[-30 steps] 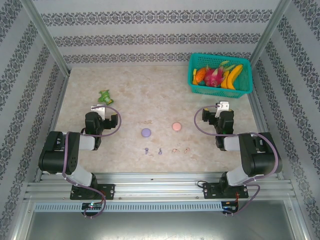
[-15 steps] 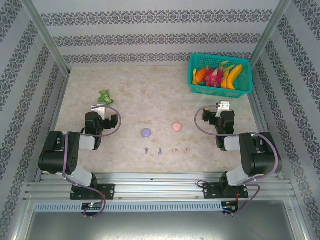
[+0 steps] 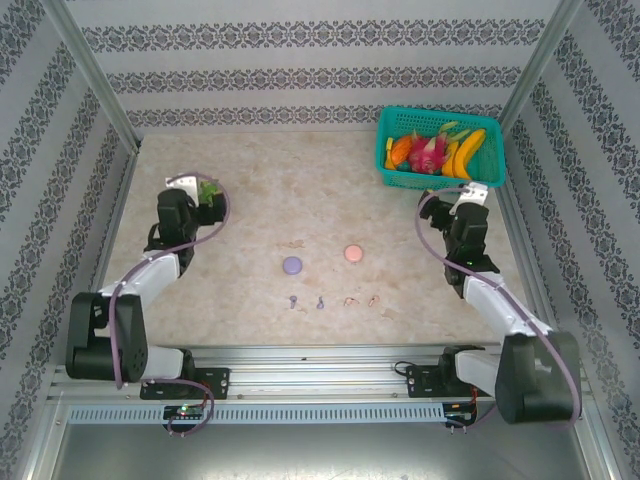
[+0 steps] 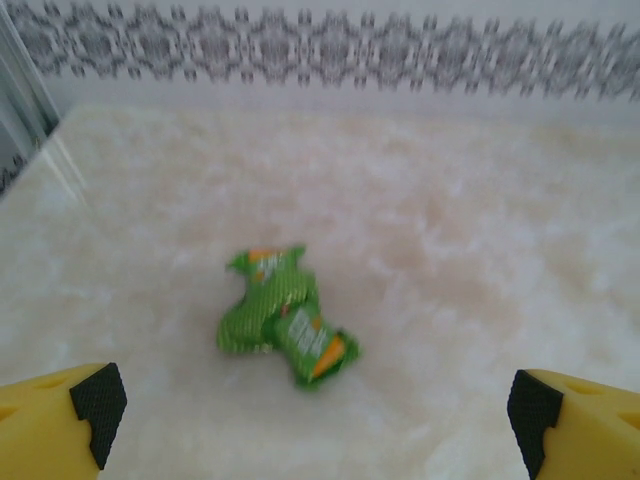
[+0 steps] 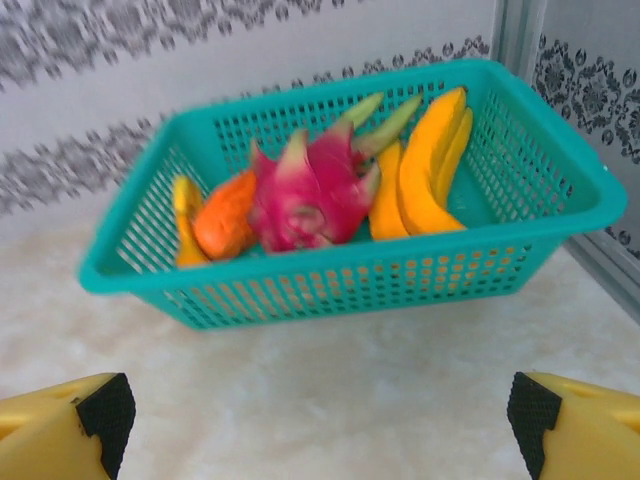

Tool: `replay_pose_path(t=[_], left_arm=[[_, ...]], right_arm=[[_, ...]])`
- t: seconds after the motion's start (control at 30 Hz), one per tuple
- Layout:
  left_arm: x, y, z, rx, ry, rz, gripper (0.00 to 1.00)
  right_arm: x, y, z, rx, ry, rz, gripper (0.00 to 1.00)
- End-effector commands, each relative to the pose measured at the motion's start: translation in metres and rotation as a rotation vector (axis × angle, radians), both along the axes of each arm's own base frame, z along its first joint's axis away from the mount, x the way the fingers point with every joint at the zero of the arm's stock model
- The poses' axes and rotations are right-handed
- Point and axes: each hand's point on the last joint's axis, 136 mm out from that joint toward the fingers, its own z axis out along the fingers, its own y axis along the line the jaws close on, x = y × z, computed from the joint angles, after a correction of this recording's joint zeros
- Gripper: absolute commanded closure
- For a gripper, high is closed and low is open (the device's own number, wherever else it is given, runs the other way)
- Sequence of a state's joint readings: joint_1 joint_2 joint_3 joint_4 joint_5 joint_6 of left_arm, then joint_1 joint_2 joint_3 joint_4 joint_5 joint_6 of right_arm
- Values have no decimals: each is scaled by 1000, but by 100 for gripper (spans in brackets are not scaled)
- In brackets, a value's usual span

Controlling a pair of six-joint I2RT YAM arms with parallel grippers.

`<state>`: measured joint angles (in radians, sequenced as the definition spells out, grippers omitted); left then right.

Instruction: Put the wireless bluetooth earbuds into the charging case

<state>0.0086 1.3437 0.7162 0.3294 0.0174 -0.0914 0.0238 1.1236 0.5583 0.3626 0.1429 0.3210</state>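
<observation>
Teal perforated basket [image 5: 350, 290] holds spiky dragon fruit [image 5: 305, 195], curved bananas [image 5: 430, 175], an orange fruit [image 5: 225, 215]. Tiny stemmed earbuds [image 3: 320, 303] lie well near-left of the basket — left gripper [image 4: 315, 405], right gripper [image 5: 320, 410] both gape wide, empty.

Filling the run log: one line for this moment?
left end effector: open, by packet | right end effector: open, by basket | earbuds: on table, outside cases

My yellow, black-padded left fingers [image 4: 60, 420] cropped at the lower corners, right fingers [image 5: 60, 425] cropped likewise, crinkled green snack packet [image 4: 285, 318] blurred, print unreadable, four tiny purple and pink stemmed earbuds [image 3: 320, 303] too small to tell how they lie
</observation>
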Motion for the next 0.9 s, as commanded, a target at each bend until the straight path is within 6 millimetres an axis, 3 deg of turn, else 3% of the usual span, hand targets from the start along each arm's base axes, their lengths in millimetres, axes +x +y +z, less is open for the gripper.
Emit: replay_pose_path(t=[0.0, 0.1, 0.2, 0.4, 0.57, 0.7, 0.87], left_arm=[[-17, 3, 3, -167, 113, 91, 0], [-23, -7, 16, -361, 137, 140, 0], [-33, -30, 10, -545, 234, 153, 0], [-53, -102, -8, -607, 363, 61, 0], [-70, -145, -31, -625, 478, 21, 0], [-76, -162, -41, -609, 518, -7, 0], [-75, -165, -50, -591, 542, -10, 0]], right_arm=[[-21, 15, -21, 285, 146, -24, 2], [-26, 42, -14, 359, 182, 112, 2], [-35, 77, -18, 373, 320, 250, 6], [-61, 132, -55, 231, 680, 379, 16], [-62, 163, -87, 119, 874, 421, 19], [-59, 186, -117, 53, 985, 431, 21], [-56, 205, -146, -44, 1073, 414, 22]])
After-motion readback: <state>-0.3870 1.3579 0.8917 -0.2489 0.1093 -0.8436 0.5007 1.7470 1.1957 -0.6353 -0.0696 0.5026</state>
